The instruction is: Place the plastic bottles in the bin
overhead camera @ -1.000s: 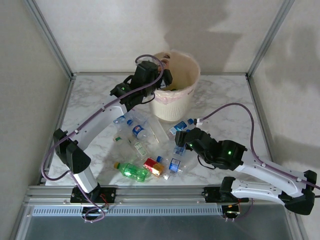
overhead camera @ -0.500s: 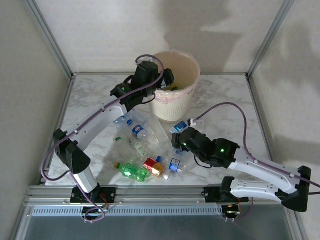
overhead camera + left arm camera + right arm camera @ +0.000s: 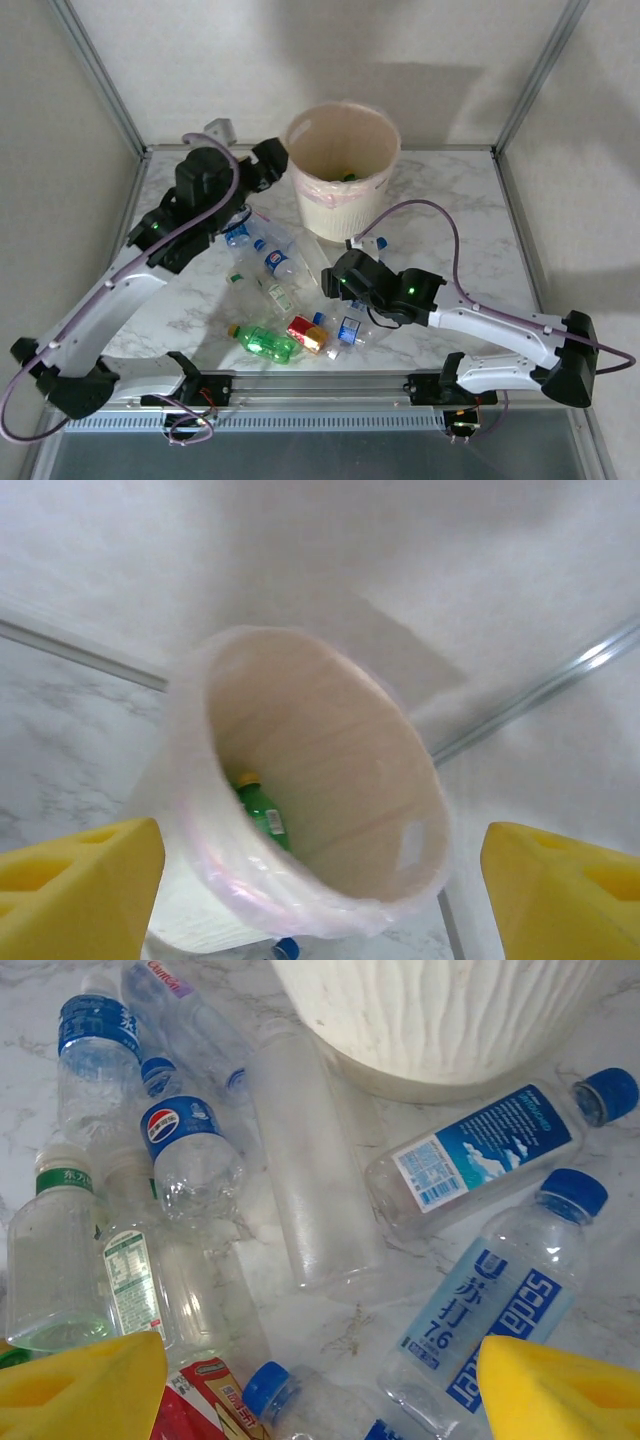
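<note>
Bottles (image 3: 275, 262) lie scattered on the marbled table (image 3: 470, 190), heaped on the near side of the bin (image 3: 335, 205) and a little to its left. The right gripper (image 3: 320, 1390) hangs low over the right side of the heap, its yellow fingertips (image 3: 80, 1390) spread wide with nothing clasped. A blue-capped bottle (image 3: 300, 1405) lies on the table under the gap. Just to the right is a clear bottle (image 3: 500, 1310) whose blue label carries Chinese characters, "7.6" and large white letters. Farther off, by the bin's foot, another bottle (image 3: 480, 1150) has a blue label with a white print panel too small to read. A plain unlabelled bottle (image 3: 310, 1190) lies between these and a Pepsi bottle (image 3: 185, 1145) marked with the red, white and blue roundel. At the far left one bottle (image 3: 165, 980) shows red lettering that looks like "Ganten". A pale bottle (image 3: 55, 1250) wears a green band with white Chinese characters, and a red-and-gold label (image 3: 215, 1390) peeps out beside the left fingertip

The left gripper (image 3: 320, 890) is up beside the left of the bin's rim, facing its mouth, with its fingers (image 3: 75, 890) far apart and empty. Inside the bin a green bottle (image 3: 262, 812) with a yellowish cap rests against the wall
</note>
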You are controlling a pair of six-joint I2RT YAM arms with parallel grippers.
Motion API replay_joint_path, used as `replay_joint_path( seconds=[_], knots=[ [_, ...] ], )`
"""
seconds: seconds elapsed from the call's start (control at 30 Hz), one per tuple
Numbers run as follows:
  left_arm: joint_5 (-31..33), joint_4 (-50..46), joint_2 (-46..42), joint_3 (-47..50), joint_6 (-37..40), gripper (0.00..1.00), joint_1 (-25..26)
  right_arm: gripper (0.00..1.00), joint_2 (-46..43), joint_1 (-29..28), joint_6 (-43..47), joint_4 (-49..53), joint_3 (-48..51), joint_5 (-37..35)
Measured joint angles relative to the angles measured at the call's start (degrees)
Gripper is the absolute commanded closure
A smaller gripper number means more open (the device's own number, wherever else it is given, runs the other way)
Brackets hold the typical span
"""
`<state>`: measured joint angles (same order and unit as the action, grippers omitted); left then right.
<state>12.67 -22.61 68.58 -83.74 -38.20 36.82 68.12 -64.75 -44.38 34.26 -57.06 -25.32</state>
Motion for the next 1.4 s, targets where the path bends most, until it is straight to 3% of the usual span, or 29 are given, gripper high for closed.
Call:
replay_joint_path(
  seconds=[0.33, 0.6, 0.93, 1.4],
  knots=[
    [1.6, -1.86, -8.09, 13.7, -3.19, 0.12, -4.63, 0.2, 5.77, 0.0, 0.52, -3.3, -0.02, 1.57],
    [1.7, -3.17, -13.0, 22.27, -6.84, 0.11, -7.15, 0.25, 15.85, 1.62, 2.27, -3.43, -2.47, 2.8],
    [1.44, -3.1, -14.08, 26.45, -8.61, 0.1, -9.68, 0.21, 24.87, 4.9, 6.75, -3.65, -5.01, 4.5],
    [0.26, -2.97, -15.98, 29.64, -9.44, 0.1, -11.93, 0.25, 31.89, 5.64, 9.92, -5.03, -7.02, 4.63]
  ],
)
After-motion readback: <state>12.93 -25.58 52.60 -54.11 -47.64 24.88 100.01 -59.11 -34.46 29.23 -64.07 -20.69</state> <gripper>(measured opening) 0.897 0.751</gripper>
